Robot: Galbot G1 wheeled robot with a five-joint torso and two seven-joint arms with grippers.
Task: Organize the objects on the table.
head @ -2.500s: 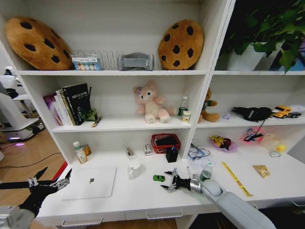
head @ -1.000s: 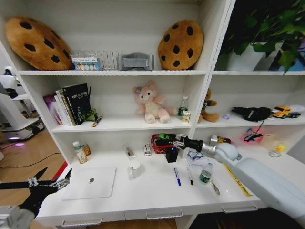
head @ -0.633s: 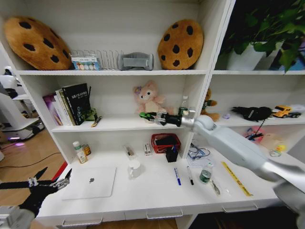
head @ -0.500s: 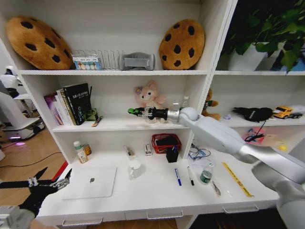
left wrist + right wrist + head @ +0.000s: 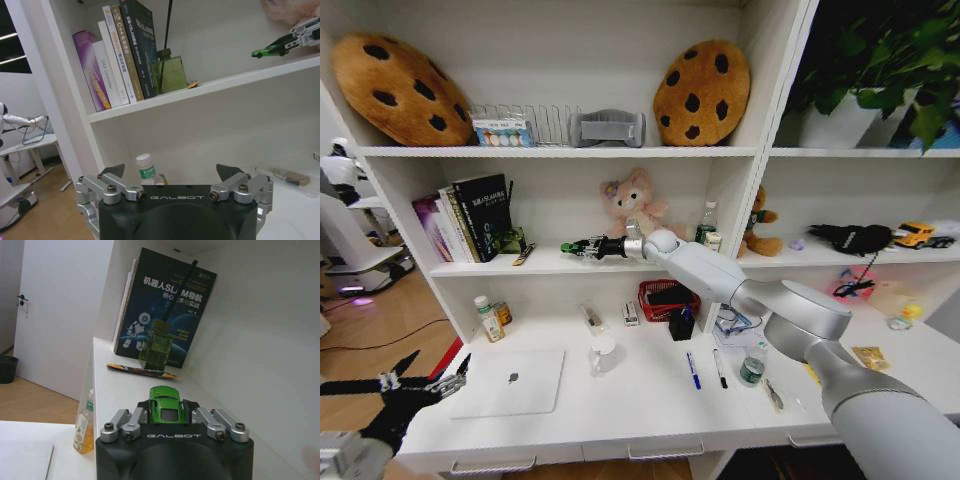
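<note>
While it is held above the middle shelf, the toy car is the thing to look at first.

Toy car [image 5: 165,404]: small, glossy green, with dark windows; it sits between the fingers of the right gripper, its nose pointing out toward the books.
Right gripper [image 5: 582,247]: closed on the toy car, reached out over the front edge of the middle shelf [image 5: 570,262], just beside the pink plush bear [image 5: 634,204].
Books [image 5: 470,218]: upright at the left end of this shelf, with a green glass bottle [image 5: 156,348] beside them.
Left gripper [image 5: 425,385]: jaws open, held high near the front left corner of the table [image 5: 620,410].
Laptop [image 5: 510,382]: silver, closed, flat by that corner.
</note>
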